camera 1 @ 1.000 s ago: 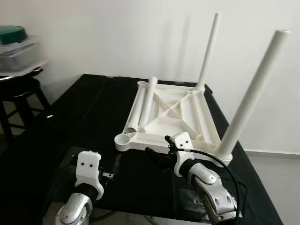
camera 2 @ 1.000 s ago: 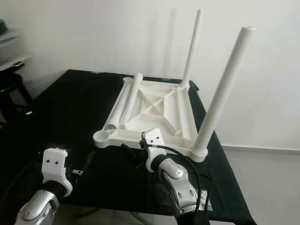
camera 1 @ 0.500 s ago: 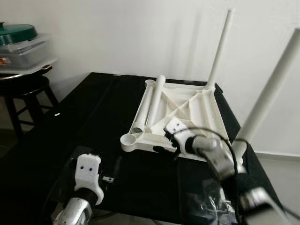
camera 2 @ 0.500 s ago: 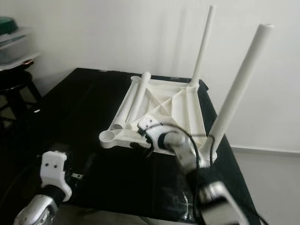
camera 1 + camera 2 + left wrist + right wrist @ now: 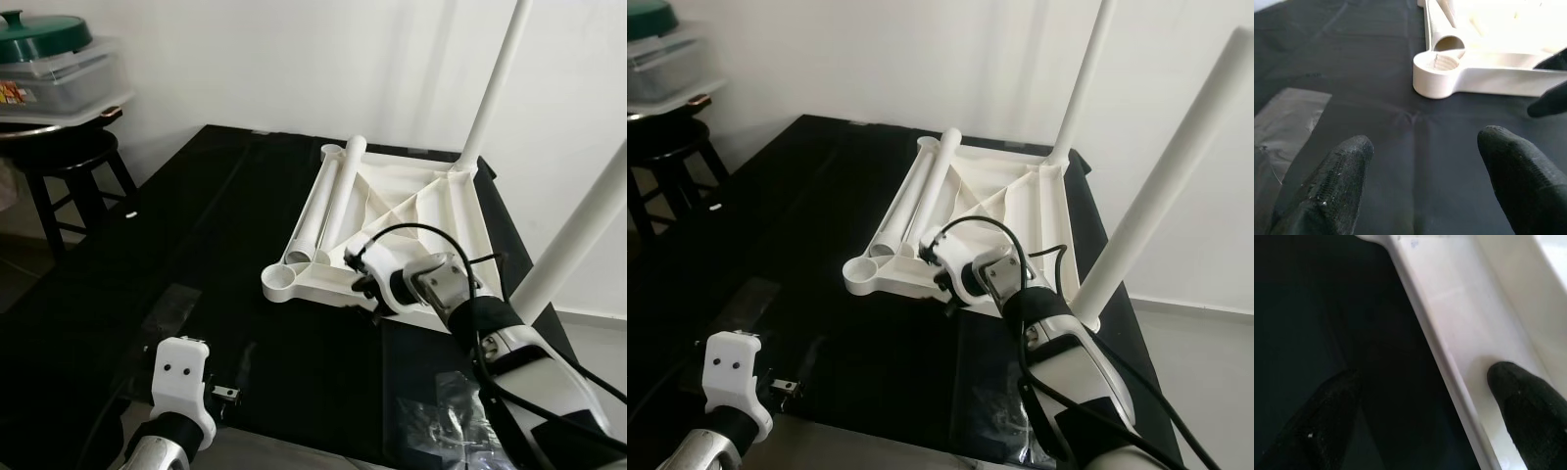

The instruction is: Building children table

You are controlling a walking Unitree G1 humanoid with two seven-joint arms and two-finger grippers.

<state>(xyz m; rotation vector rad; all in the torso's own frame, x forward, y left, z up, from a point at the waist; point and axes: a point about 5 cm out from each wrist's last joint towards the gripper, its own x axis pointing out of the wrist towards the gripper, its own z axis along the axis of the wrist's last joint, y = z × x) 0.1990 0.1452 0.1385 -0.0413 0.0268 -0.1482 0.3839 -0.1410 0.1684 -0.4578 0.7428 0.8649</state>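
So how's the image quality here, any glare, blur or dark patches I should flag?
Left wrist view: the white tabletop is blown out to near pure white, and the left gripper's fingers are soft. Right wrist view: the black cloth is nearly featureless dark, and the fingers are blurred. Eye views: evenly lit, and the right gripper is reasonably sharp.

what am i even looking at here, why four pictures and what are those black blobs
It is a humanoid robot building a children's table. Two pictures come from its head, looking down at a black table. The other two come from cameras on its wrists; the black blobs are its fingertips.

On the black surface lies a white tabletop, upside down, with two legs standing up in its corners and two loose legs lying along one side.

The right pincer straddles the tabletop's near edge, one finger inside the rim, one outside, not clamped. The left pincer hangs open above the cloth, holding nothing.
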